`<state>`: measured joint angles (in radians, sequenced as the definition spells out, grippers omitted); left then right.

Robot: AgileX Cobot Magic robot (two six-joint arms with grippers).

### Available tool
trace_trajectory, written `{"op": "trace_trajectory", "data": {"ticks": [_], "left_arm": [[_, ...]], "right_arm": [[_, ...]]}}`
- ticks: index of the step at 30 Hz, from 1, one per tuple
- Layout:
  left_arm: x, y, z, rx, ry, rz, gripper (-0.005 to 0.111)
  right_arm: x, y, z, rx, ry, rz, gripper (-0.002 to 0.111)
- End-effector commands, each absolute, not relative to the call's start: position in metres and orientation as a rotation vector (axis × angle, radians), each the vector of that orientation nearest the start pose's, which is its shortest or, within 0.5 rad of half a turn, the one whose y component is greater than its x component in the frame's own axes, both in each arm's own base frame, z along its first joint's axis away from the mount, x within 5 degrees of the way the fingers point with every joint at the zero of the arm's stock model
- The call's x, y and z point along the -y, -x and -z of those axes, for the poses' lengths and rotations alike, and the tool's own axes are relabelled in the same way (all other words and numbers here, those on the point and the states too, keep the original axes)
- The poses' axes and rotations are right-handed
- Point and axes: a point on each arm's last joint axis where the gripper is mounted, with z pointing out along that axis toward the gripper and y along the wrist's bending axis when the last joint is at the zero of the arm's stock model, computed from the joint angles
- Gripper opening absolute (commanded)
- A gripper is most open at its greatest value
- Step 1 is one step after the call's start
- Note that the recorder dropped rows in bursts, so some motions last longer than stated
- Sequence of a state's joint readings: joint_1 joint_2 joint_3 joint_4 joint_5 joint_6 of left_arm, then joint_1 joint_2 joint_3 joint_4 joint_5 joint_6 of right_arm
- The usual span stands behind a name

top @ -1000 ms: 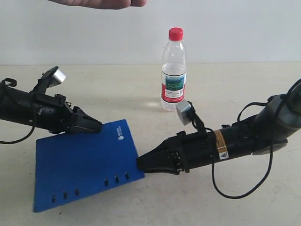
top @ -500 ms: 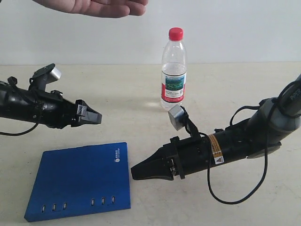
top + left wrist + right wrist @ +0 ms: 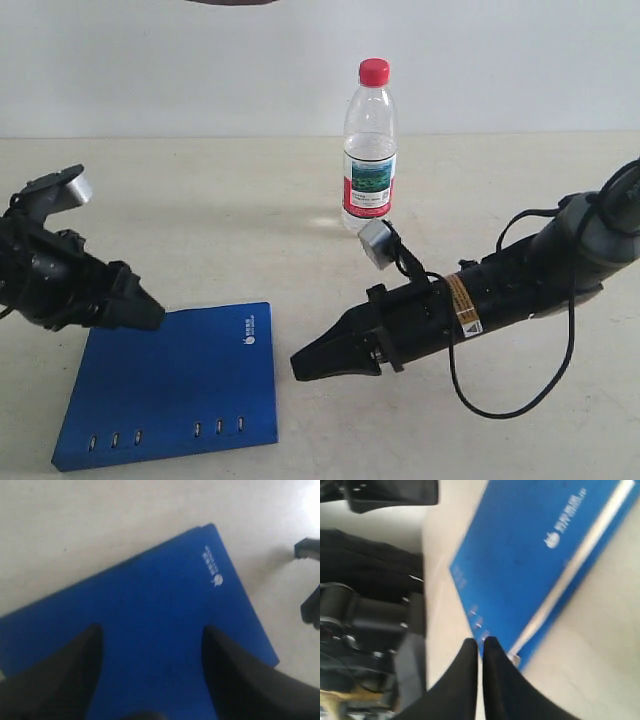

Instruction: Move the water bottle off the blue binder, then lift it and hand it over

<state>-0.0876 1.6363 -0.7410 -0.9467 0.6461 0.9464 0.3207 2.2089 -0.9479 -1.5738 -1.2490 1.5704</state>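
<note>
I see blue binder point(image 3: 170, 385) back flat, lower left; left gripper point(image 3: 140, 312) half-spread, empty; right gripper point(image 3: 300, 368) closed, empty; water bottle point(image 3: 370, 150) clear; handover pending.

The water bottle point(image 3: 370, 150) stands upright at the back of the table point(image 3: 220, 220), with open surface on both sides of it and between it and the blue binder point(image 3: 180, 380). From the front right, the right arm point(image 3: 510, 285) and its wrist camera point(image 3: 376, 243) lie across the approach to the bottle's base. The right end effector point(image 3: 303, 367), tips pressed together, sits just beside the binder's right edge. The left end effector point(image 3: 145, 312), fingers spread, crowds the binder's far left corner; the rest of the cover lies bare.
</note>
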Motion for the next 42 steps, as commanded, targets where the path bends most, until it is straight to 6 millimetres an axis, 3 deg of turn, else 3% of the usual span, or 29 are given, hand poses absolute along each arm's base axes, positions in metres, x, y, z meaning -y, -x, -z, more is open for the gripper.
{"op": "trace_trajectory", "data": {"ticks": [1,8,14,18,23,25,30,32,42], "left_arm": [[0.058,-0.253,-0.150,-2.783,-0.317,0.553,0.056],[0.047,-0.239,-0.131,-2.832,-0.176,0.423,0.056],[0.045,-0.227,-0.122,-2.868,-0.118,0.418,0.056],[0.051,-0.223,-0.123,-2.886,-0.105,0.526,0.056],[0.072,-0.225,-0.135,-2.728,-0.166,0.880,0.056],[0.081,-0.230,-0.144,-2.604,-0.145,1.032,0.056],[0.094,-0.236,-0.165,-2.353,-0.108,1.305,0.056],[0.094,-0.236,-0.166,-2.335,-0.110,1.322,0.056],[0.083,-0.241,-0.153,-2.393,-0.263,1.003,0.056]], "right_arm": [[-0.175,-0.291,-0.100,-2.419,0.878,-1.427,0.000],[-0.166,-0.285,-0.178,-2.273,0.865,-1.139,0.000],[-0.155,-0.274,-0.210,-2.196,0.827,-0.975,0.000],[-0.153,-0.271,-0.214,-2.199,0.801,-0.969,0.000],[-0.154,-0.271,-0.214,-2.240,0.729,-1.005,0.004],[-0.154,-0.271,-0.211,-2.256,0.720,-1.020,0.014],[-0.154,-0.276,-0.196,-2.322,0.671,-1.020,0.052],[-0.153,-0.279,-0.189,-2.359,0.632,-1.014,0.060],[-0.158,-0.272,-0.188,-2.366,0.669,-1.147,0.059]]}}
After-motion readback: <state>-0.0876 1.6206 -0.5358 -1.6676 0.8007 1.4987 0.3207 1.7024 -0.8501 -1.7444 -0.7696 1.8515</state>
